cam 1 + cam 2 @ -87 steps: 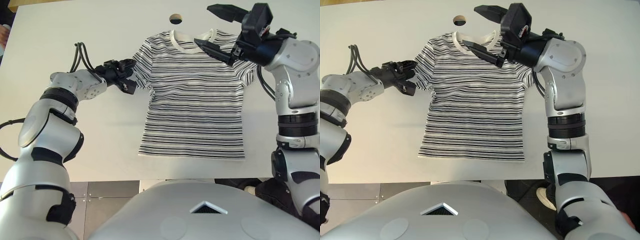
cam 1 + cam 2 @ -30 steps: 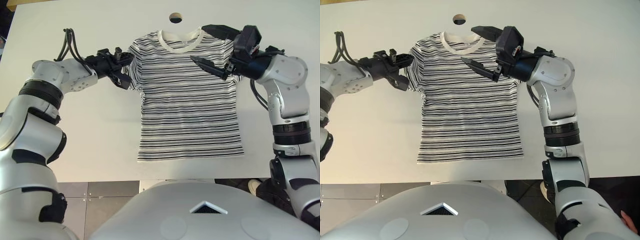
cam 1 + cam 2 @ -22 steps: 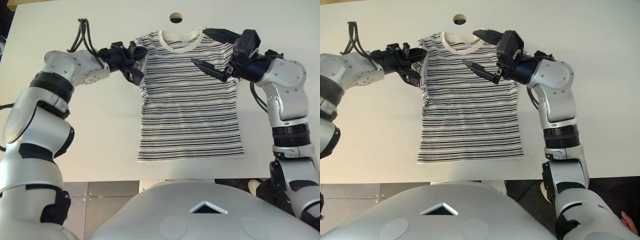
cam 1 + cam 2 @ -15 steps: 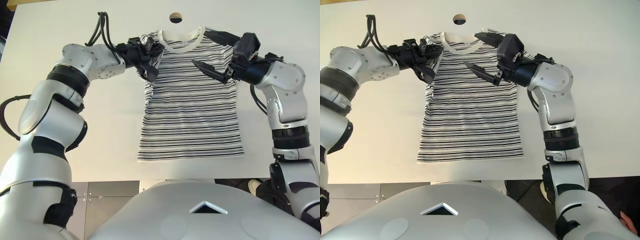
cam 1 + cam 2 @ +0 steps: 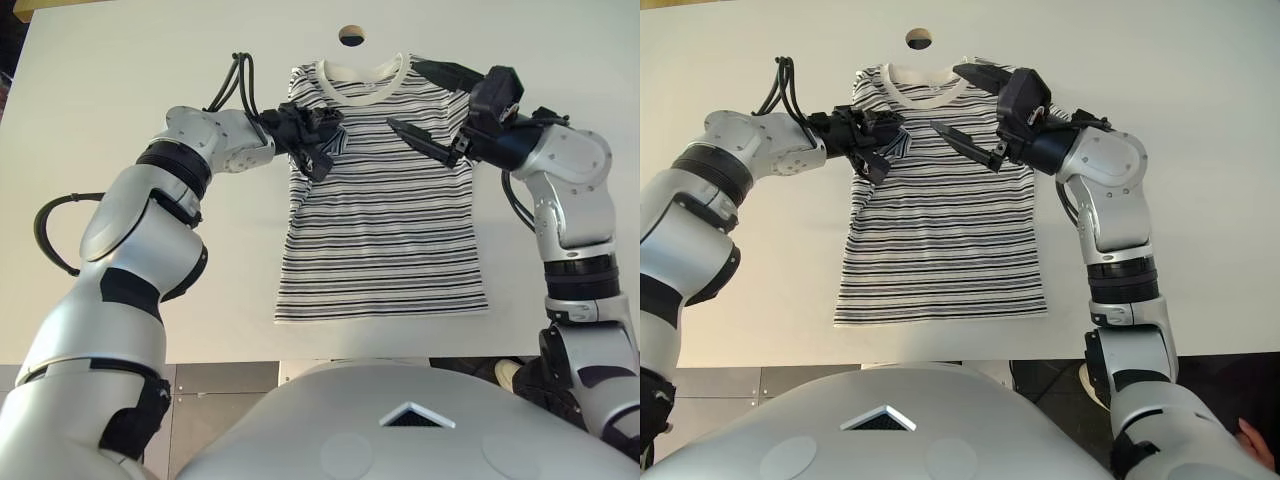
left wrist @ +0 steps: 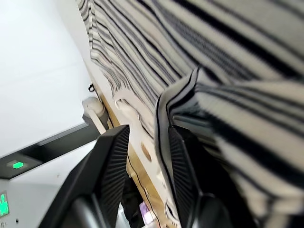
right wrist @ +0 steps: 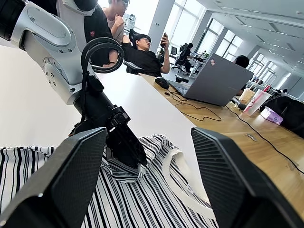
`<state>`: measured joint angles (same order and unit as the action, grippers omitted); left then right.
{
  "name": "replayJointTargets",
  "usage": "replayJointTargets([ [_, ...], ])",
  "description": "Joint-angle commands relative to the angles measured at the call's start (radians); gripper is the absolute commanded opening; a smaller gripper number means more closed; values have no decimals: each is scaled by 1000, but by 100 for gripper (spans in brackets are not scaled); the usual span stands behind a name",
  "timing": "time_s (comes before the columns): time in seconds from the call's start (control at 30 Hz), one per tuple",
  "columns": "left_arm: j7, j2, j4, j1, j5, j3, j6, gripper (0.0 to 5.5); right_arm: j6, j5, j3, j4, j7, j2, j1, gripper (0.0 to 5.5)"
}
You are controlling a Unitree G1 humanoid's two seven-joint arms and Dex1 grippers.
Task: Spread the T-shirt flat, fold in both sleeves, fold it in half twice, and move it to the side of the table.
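Observation:
The black-and-white striped T-shirt lies face up on the white table, collar at the far end. My left gripper is partly open at the shirt's left sleeve, which is bunched over the left side of the chest. The sleeve's hem sits between its black fingers. My right gripper hangs open a little above the right shoulder, nothing between its fingers. The right arm hides the right sleeve area. The left gripper also appears in the right wrist view.
A round hole is in the table just beyond the collar. The table's front edge runs close below the shirt's hem. Bare tabletop stretches on both sides. A laptop stands on a desk farther off.
My left gripper has carried the left sleeve to the right, from beside the shirt onto its chest. The right gripper has stayed open over the right shoulder, barely moving.

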<state>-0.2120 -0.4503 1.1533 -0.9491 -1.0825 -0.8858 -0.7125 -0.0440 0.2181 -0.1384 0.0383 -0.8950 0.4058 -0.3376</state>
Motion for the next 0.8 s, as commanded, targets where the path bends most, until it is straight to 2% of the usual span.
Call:
replayJointTargets([
  [0.03, -38, -7, -24, 4, 103, 98, -7, 186, -59, -47, 14, 97, 5, 32, -17, 329],
  [0.2, -6, -127, -213, 54, 308, 285, -105, 186, -333, -205, 29, 506, 46, 142, -146, 329],
  [0.33, 112, -233, -425, 173, 505, 422, -154, 186, -445, -248, 35, 743, 75, 159, -235, 329],
  [0.5, 207, -339, -568, 299, 569, 531, -109, 186, -589, -395, -14, 975, 189, 198, -338, 329],
  [0.6, 234, -399, -599, 360, 564, 577, -103, 186, -669, -489, -62, 1047, 262, 220, -362, 329],
  [0.8, 255, -483, -702, 507, 561, 660, -95, 186, -794, -818, -265, 1121, 528, 301, -399, 329],
])
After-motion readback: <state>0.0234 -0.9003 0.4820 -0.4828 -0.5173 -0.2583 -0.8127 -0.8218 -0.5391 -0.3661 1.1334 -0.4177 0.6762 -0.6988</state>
